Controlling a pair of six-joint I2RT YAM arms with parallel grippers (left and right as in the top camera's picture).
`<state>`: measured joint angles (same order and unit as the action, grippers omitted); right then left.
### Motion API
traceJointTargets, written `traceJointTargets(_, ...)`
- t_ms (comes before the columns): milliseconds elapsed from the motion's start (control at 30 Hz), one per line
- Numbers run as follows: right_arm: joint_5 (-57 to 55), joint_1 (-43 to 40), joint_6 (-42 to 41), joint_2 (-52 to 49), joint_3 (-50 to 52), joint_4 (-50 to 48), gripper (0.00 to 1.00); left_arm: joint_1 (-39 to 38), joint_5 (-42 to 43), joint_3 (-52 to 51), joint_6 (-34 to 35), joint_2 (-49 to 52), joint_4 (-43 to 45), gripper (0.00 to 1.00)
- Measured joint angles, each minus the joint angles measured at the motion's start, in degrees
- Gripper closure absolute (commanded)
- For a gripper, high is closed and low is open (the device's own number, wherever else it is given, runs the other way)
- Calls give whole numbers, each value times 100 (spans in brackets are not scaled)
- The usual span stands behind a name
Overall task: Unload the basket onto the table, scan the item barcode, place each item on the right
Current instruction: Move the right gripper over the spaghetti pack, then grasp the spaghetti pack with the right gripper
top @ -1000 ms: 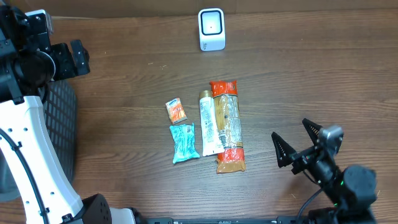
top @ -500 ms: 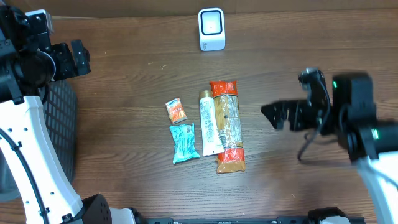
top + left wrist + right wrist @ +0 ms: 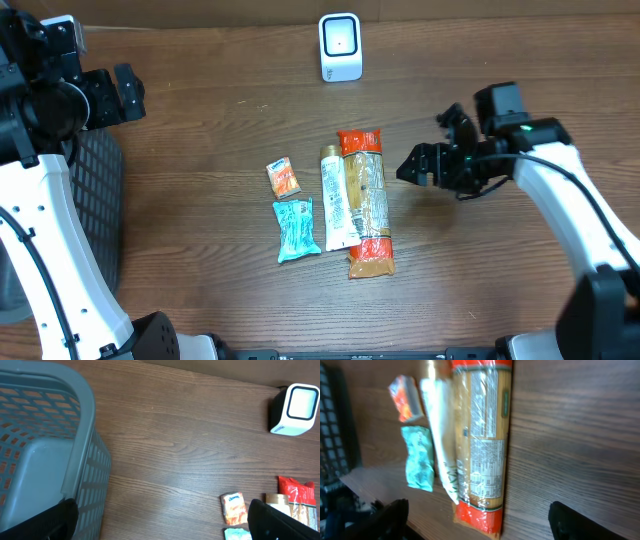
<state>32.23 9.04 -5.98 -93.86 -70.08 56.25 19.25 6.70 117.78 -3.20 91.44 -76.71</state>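
Overhead view: the right claw [image 3: 419, 146], spread and empty, hovered just right of the pasta pack [image 3: 366, 200], which lay flat on the surface [image 3: 200, 150] against a tube [image 3: 336, 200], well apart from the scanner [image 3: 340, 47]. The left claw [image 3: 165, 522] was likewise spread and empty beside the basket [image 3: 40, 460]. Judged stage was early: nothing was gripped, so grasping, carrying and presenting the barcode all remained.

A dark brown bench [image 3: 200, 250] with lengthwise wood grain fills every view. The light is even, leaving a pale sheen on the boards and only soft shadows. A grey mesh basket [image 3: 85, 425] stands at the bench's left end. Behind the far edge runs a paler tan strip [image 3: 200, 12].
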Motion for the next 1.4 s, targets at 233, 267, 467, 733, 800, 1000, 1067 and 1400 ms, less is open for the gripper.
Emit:
traceJointTargets(233,31,463,-146,-914,0,-636,10,-2,0,0,0,0,0,0)
traceJointTargets(267,22,531,-210,-1001,0,-761,11,-2,0,0,0,0,0,0)
traceJointTargets(467,-127,828,-634,-1392,0,-1368,20,0,0,0,0,0,0,0)
traceJointTargets(733,46,820,-911,-1934,-2,-1617,21,-2,0,0,0,0,-2,0)
traceJointTargets(800,105,824,-1019,-1934,-2,-1641,20,0,0,0,0,0,-2,0)
traceJointTargets(1000,210,883,-1399,-1967,-2,-1902,17,-2,0,0,0,0,-2,0)
traceJointTargets(1067,214,957,-1506,-1978,-2,-2009,17,-2,0,0,0,0,-2,0)
traceJointTargets(1400,236,1250,-2041,-2197,-11,-2406,72,0,0,0,0,0,0,0)
